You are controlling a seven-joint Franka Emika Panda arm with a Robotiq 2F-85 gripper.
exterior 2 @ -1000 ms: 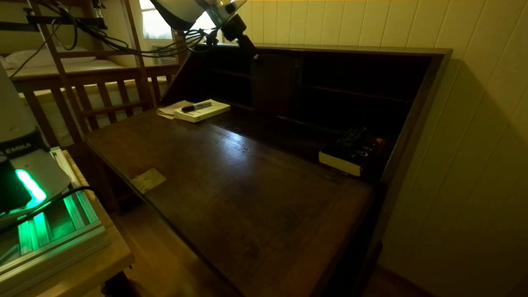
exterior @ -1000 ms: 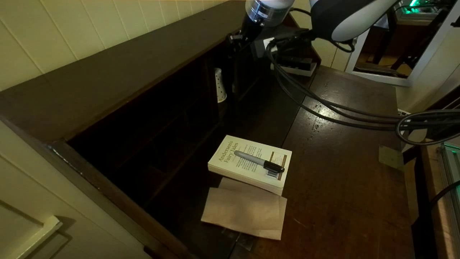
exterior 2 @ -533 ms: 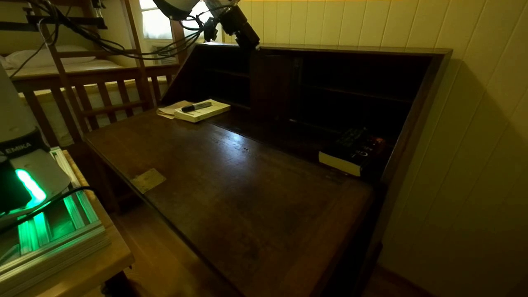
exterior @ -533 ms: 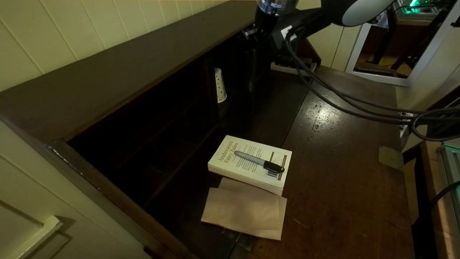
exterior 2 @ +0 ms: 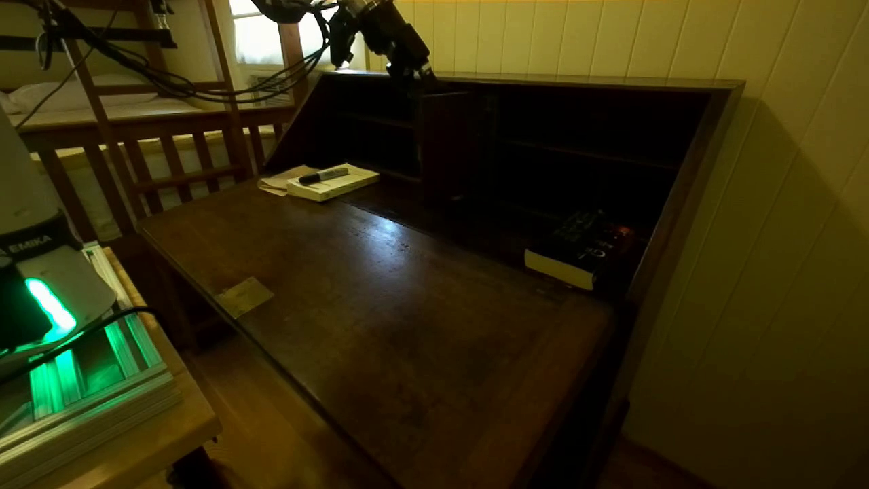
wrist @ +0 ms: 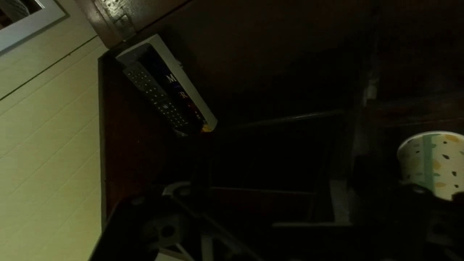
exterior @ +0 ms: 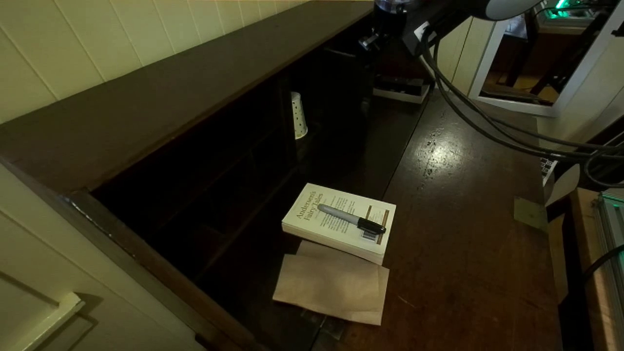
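Up at the middle of the desk [exterior 2: 380,326]: the gripper [exterior 2: 411,73] hangs at the top of a small dark door [exterior 2: 449,146]; I can't tell whether it touches the wood.
Gripper fingers: spread apart, as far as the dim wrist view shows, one to each side with dark space between.
Small door: upright, taller than wide, long axis vertical; it stands out at an angle from the compartments [exterior 2: 584,146], its free edge pointing toward the writing surface.
Hard to see: the door's lower part and the fingertips melt into shadow.
Cut off: the arm [exterior 2: 282,8] runs out of sight at the top of both exterior views.
Printed cup [exterior: 299,116]: pale, in the compartment just beside the door, partly covered by a partition; in the wrist view the gripper overlaps it as well.
Pale book [exterior: 331,226]: lying flat along the desk, "Andersen's Fairy Tales" facing up.
Grey marker [exterior: 351,219]: slantwise on that book, black cap toward the writing surface.
Brown paper [exterior: 331,285]: flat, right by the book's edge.
Dark book [exterior 2: 577,258]: thick, well apart at the opposite end, with a remote [wrist: 156,96] lying lengthwise on it.
Beyond the desk: a wooden bed frame [exterior 2: 166,120] and a yellowish panelled wall [exterior 2: 557,37].
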